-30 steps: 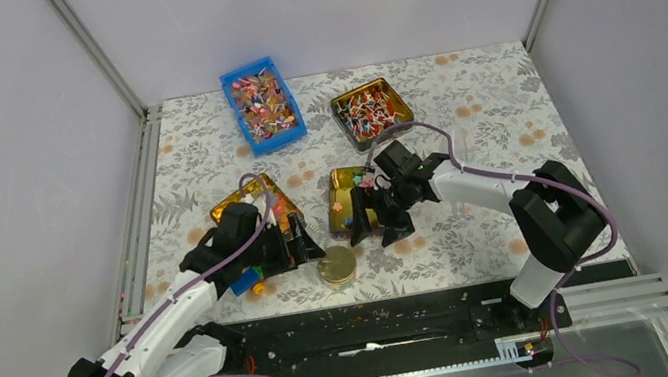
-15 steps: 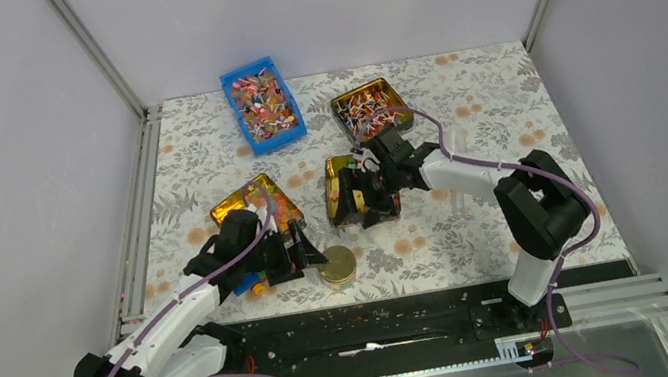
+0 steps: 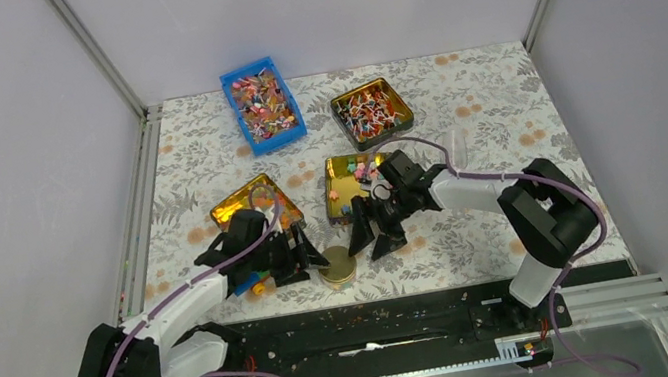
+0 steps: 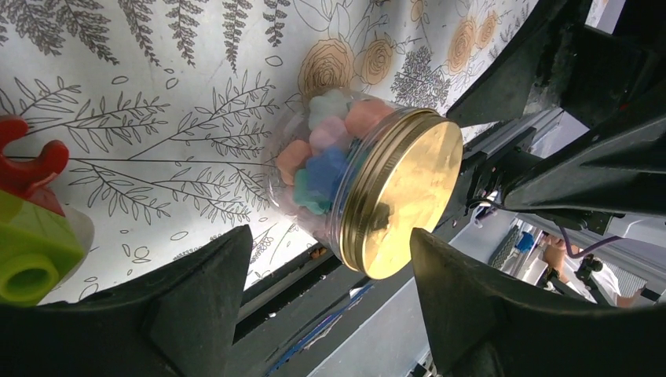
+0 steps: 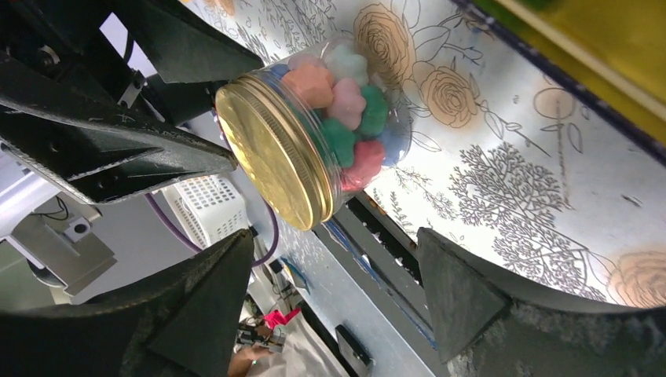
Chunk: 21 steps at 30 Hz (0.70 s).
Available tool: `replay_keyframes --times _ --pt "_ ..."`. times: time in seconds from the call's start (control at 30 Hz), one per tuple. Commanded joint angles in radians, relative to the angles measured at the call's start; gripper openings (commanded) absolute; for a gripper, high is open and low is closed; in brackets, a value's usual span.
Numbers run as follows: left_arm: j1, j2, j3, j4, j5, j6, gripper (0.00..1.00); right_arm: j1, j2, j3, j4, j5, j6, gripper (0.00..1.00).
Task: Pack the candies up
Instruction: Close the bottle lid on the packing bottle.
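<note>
Judging by the jar [image 3: 336, 266], we take the packing as almost finished: the candies [image 4: 322, 157] fill it, and its gold lid [image 4: 404, 196] is on, though we cannot tell whether it is tight. The jar stands at the near edge of the table [image 3: 482, 125], between our two arms. Our left gripper [image 3: 298, 255] and right gripper [image 3: 373, 239] flank it, both spread wide and holding nothing. A few loose coloured pieces lie in the gold tin [image 3: 336, 198] just beyond the right gripper, so those may be left to pack.
</note>
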Motion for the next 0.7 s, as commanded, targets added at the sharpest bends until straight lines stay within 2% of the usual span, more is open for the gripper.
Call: replay_keyframes --times 0.0,0.17,0.47,0.67 --pt "0.005 0.005 -0.014 0.076 0.034 -0.022 0.71 0.039 0.046 0.038 0.036 -0.073 -0.002 0.81" --pt "0.005 0.024 -0.016 0.088 0.044 -0.022 0.63 0.052 0.084 0.057 0.033 -0.079 -0.009 0.72" --pt "-0.001 0.043 -0.024 0.113 0.054 -0.030 0.36 0.069 0.130 0.094 -0.040 -0.054 -0.063 0.57" --pt "-0.048 0.076 0.006 0.111 0.041 -0.027 0.29 0.075 0.155 0.115 -0.076 -0.047 -0.089 0.39"
